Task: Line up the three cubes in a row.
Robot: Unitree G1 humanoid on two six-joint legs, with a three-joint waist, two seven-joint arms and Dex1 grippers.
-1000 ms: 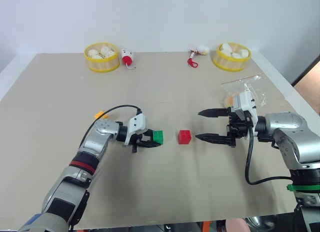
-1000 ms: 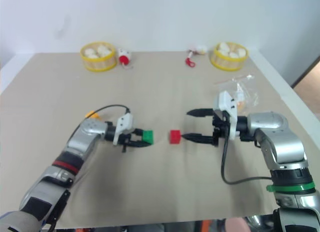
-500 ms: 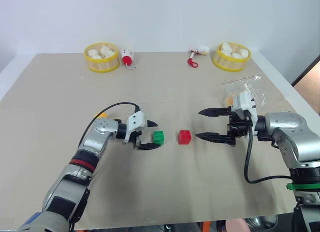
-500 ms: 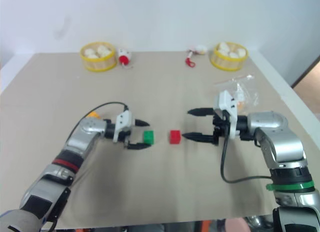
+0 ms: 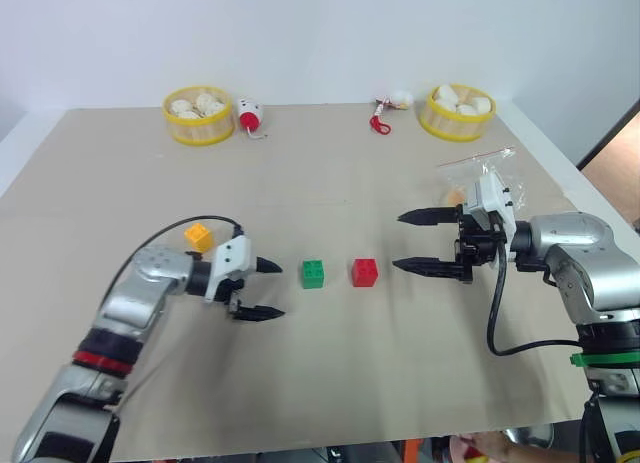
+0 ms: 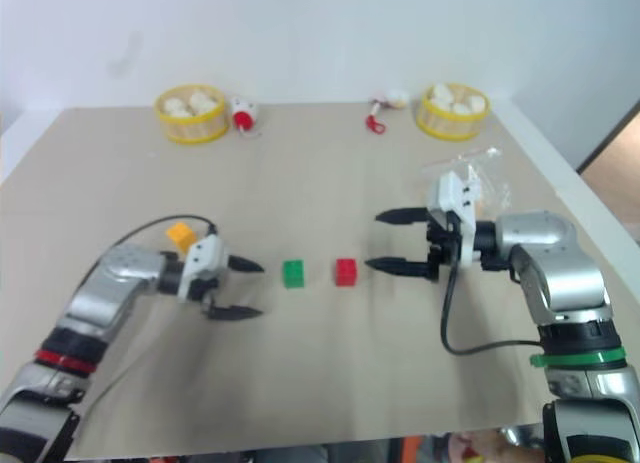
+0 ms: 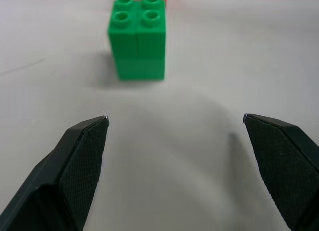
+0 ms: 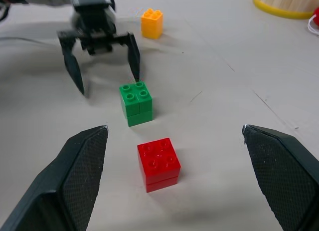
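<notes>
Two cubes set side by side, one left to be brought

The green cube point(image 5: 313, 273) and the red cube point(image 5: 364, 272) are seen near each other in a row on the surface point(image 5: 330, 383). The yellow-orange cube point(image 5: 199, 235) is set apart, behind the left gripper point(image 5: 261, 289), so it is judged still to be added. The fingers of both the left gripper and the right gripper point(image 5: 405, 242) are spread wide, and nothing is held.

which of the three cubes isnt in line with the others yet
The yellow-orange cube. It sits off by the left arm, while the green cube and red cube stand side by side.
</notes>
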